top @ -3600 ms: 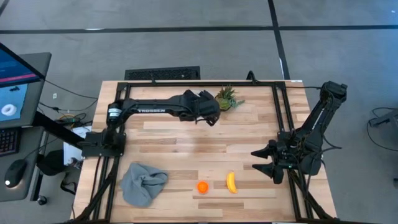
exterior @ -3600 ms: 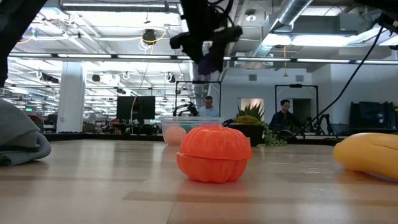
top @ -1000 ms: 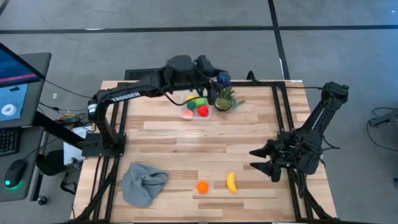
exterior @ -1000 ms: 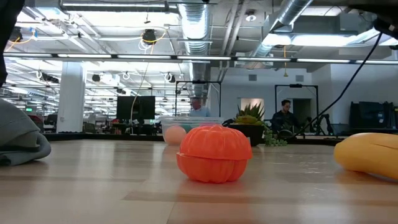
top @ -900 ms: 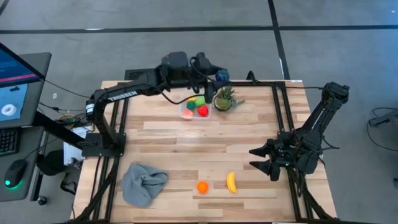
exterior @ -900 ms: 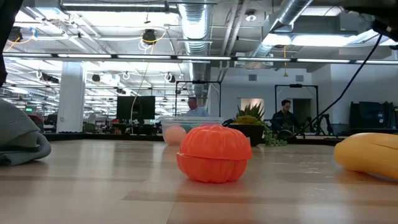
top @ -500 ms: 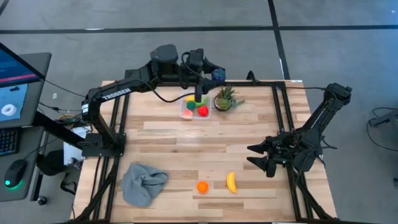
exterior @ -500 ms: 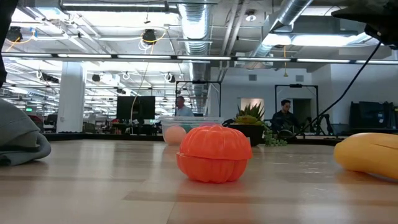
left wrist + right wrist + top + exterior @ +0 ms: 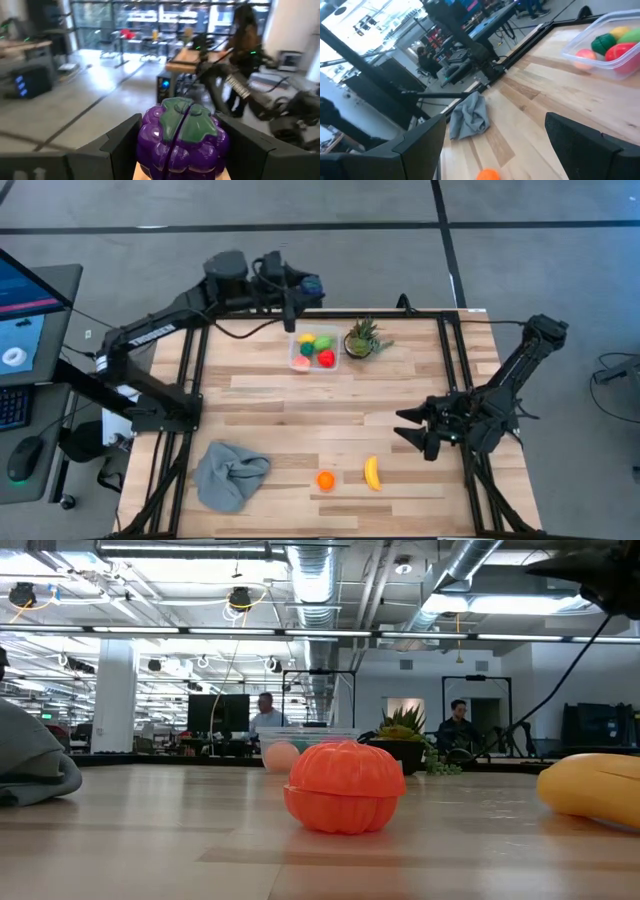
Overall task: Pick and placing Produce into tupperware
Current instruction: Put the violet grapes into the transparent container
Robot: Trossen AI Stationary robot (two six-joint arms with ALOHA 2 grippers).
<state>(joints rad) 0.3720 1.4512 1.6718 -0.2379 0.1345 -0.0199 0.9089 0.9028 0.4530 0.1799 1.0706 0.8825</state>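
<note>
My left gripper (image 9: 306, 284) is raised beyond the table's far edge, about in line with the tupperware, and is shut on a purple toy grape bunch with a green top (image 9: 182, 136). The clear tupperware (image 9: 313, 352) stands near the far edge with yellow, green, red and pinkish produce inside. An orange toy (image 9: 325, 480) and a banana (image 9: 372, 472) lie near the front edge. My right gripper (image 9: 408, 430) hovers open at the right side, beyond the banana, with nothing between its fingers. My left gripper pinches the grape bunch by its two opposite sides (image 9: 146, 140) between its two fingers (image 9: 122, 145). The fingers run level, coming from the table's left. The bunch is lifted clear of everything, its green top up.
A small potted plant (image 9: 362, 340) stands just right of the tupperware. A crumpled grey cloth (image 9: 230, 475) lies at the front left. Black frame rails (image 9: 445, 360) run along the table's sides and far edge. Bare wood lies in the middle of the table.
My left gripper has raised the grape bunch much higher, still shut on it. The produce in the tupperware has stayed where it was.
</note>
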